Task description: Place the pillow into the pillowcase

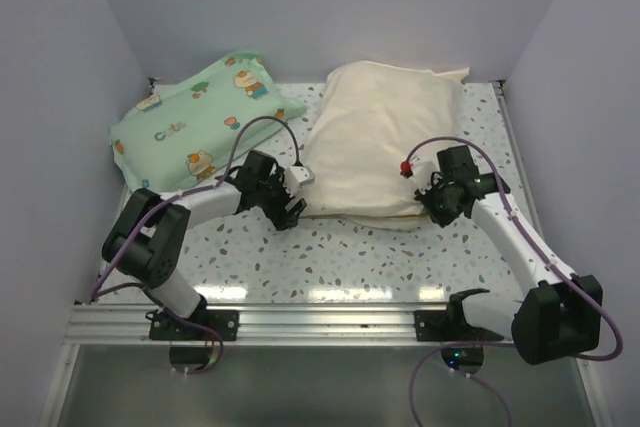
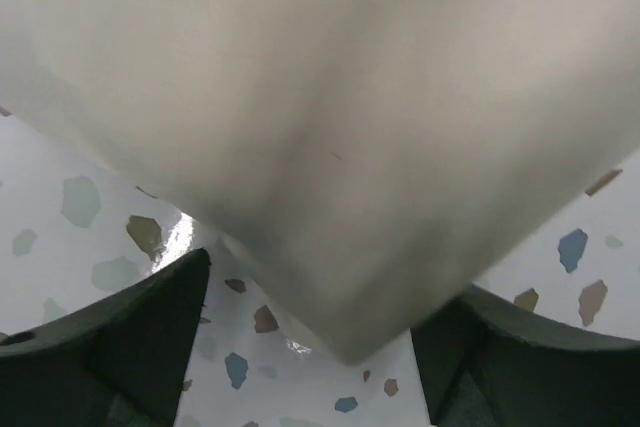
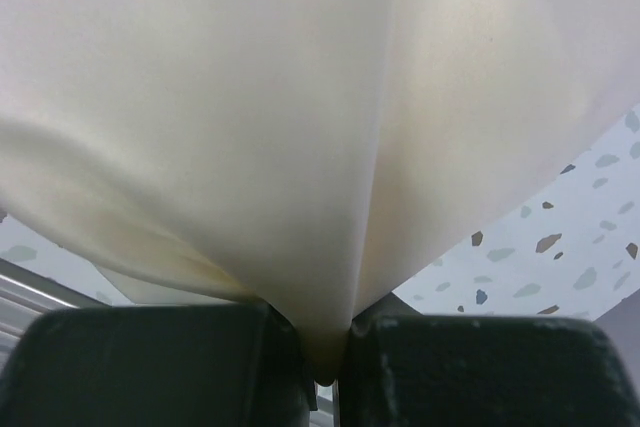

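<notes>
At the pillowcase's (image 1: 385, 137) near edge, both arms reach in low. It lies on the desk (image 1: 340, 257), long axis running away from you. The pillow is in view, outside the pillowcase on the left. Right tool (image 3: 325, 332) is pressed together, pinching a fold at the near-right hem. Left tool (image 2: 320, 292) is spread, straddling the near-left corner without gripping. Your left pinch likely comes next.

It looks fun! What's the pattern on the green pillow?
The green pillow is mint with little cartoon figures; the top view shows it best.
</notes>
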Available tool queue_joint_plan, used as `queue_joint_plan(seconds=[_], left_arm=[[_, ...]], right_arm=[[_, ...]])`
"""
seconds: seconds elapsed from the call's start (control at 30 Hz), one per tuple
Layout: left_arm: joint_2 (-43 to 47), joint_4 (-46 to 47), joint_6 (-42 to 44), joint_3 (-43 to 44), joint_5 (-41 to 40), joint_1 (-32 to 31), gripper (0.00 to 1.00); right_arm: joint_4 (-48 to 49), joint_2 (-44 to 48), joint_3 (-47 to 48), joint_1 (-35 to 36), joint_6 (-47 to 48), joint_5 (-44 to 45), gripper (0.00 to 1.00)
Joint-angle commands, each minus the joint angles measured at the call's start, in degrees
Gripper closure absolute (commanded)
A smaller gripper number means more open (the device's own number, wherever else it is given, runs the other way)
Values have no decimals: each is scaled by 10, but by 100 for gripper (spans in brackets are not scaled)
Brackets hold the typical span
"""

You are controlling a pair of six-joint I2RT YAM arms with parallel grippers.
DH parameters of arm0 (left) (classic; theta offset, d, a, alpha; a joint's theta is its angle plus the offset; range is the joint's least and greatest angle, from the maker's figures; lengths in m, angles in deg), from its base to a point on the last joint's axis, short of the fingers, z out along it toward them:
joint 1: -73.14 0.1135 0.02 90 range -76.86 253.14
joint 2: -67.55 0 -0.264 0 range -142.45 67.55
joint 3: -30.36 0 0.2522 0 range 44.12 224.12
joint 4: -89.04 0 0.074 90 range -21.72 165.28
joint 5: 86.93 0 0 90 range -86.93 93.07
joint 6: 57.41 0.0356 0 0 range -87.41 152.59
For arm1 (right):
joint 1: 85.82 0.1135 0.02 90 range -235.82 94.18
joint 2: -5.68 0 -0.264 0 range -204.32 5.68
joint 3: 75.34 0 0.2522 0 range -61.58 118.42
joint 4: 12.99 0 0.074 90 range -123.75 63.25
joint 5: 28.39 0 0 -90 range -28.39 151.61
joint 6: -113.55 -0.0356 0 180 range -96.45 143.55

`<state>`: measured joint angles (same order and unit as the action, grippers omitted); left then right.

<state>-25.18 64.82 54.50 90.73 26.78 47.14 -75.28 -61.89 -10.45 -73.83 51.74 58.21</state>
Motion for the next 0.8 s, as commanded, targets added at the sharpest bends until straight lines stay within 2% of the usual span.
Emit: queue_joint_plan(seconds=[0.0,0.03,0.1,0.13,0.17,0.2,0.3,0.43,0.6,0.77], left_arm=[[-36,52,-37,22,-53,-1,22],[-41,48,-39,28,-56,1,56],[-14,44,-49,33,-50,22,100],[0,40,-57,37,-36,36,100],[15,13,-61,48,36,52,100],[47,-2,-66,77,62,78,100],[113,-54,-81,156,97,95,100],[164,-56,-139,277,81,104,100],[156,-8,-188,445,45,103,100],[97,-28,-209,644,34,103,100]], right_arm=[[-33,11,48,-1,-1,-35,100],[-43,16,55,-2,-3,-47,100],[-54,41,75,-4,-12,-56,100],[-59,50,84,-4,-14,-57,100],[-60,58,95,-6,-25,-52,100],[-60,73,124,-11,-30,-49,100],[-52,91,199,-34,-57,-39,100],[-10,90,309,-54,-88,-21,100],[89,75,442,-57,-84,23,100],[55,4,619,-57,-79,10,100]])
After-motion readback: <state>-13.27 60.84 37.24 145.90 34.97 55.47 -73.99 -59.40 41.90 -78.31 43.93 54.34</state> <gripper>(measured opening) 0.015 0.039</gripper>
